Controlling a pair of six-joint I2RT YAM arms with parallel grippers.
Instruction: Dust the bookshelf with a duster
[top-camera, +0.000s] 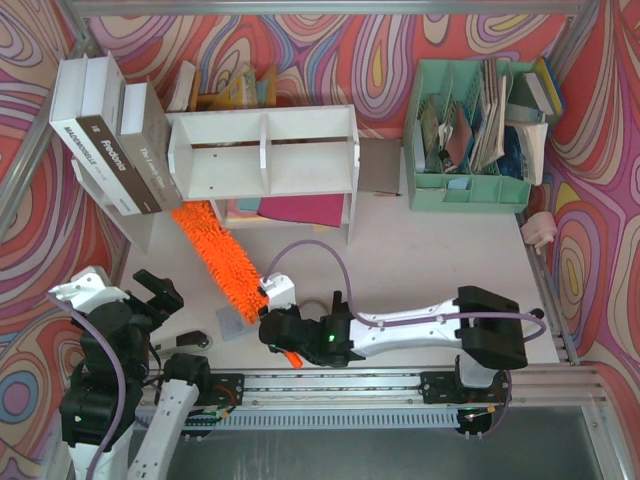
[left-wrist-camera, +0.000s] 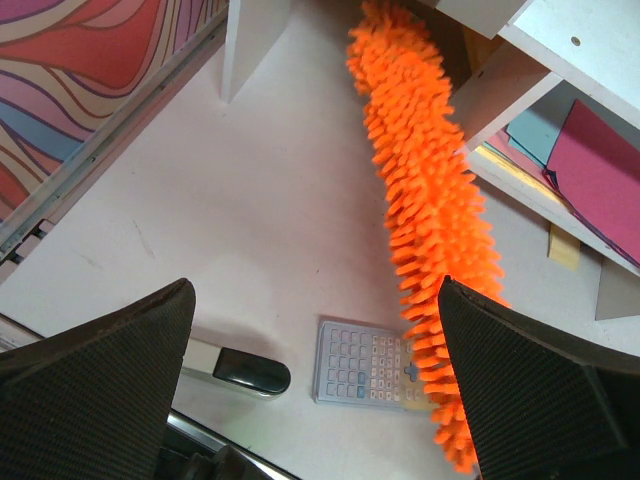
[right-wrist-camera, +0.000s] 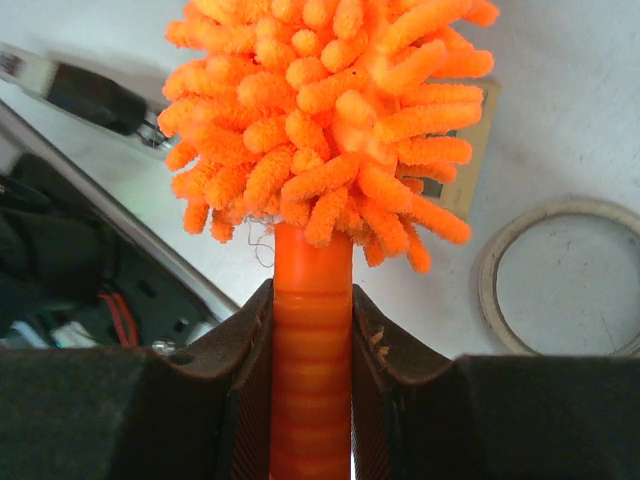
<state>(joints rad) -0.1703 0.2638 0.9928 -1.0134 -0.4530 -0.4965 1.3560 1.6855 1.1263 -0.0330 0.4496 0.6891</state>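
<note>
One duster (top-camera: 215, 252), one bookshelf (top-camera: 310, 125), one calculator (left-wrist-camera: 365, 362), one green organizer (top-camera: 470, 190).

Both arms on my overhead feed are built alike, with white shells over the long links and chunky black housings at the joints. The right arm (top-camera: 400, 330) has a boxy black block (top-camera: 492, 325) near its base. A small green light (top-camera: 330, 338) glows on its black wrist section. A thin purple cable (top-camera: 310, 244) arcs off that wrist and runs along the white link. The left arm (top-camera: 100, 340) has a purple cable of its own beside its black joints, and white caps on top. On the wrist feeds, the left fingers (left-wrist-camera: 100, 390) are broad, black and finely cross-hatched. The right fingers (right-wrist-camera: 410, 400) are black too, with a few brownish specks on their inner edges.
</note>
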